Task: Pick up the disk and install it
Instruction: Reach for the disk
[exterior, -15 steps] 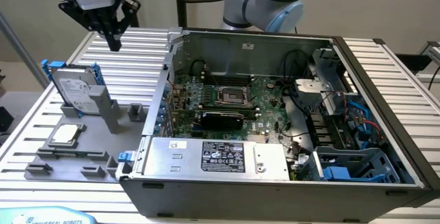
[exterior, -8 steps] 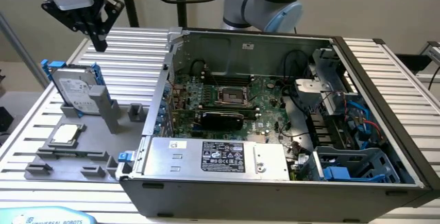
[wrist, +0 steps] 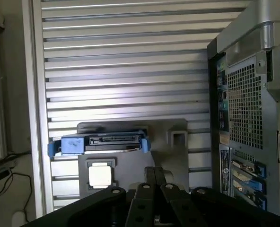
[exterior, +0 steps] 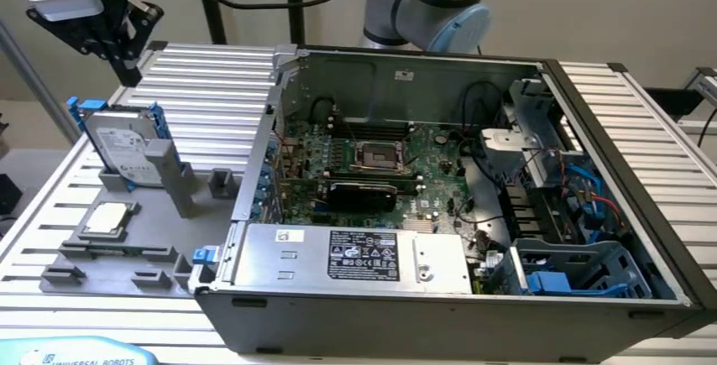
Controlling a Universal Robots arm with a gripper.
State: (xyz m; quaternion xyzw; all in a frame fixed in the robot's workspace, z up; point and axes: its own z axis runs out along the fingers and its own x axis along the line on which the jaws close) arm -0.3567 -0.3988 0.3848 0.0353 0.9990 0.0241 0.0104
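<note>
The disk [exterior: 123, 151] stands on its edge in a grey holder [exterior: 151, 214] on the worktop [exterior: 213, 88], at the exterior view's left, beside the open computer case [exterior: 448, 298]. A blue frame wraps around its sides. A small square chip [exterior: 107, 218] lies in the holder, just in front of the disk. The hand [exterior: 126, 67] hangs in the air above the disk and a bit farther back, well apart from it. Its black fingers [wrist: 150, 179] point down and are squeezed together. It holds nothing.
</note>
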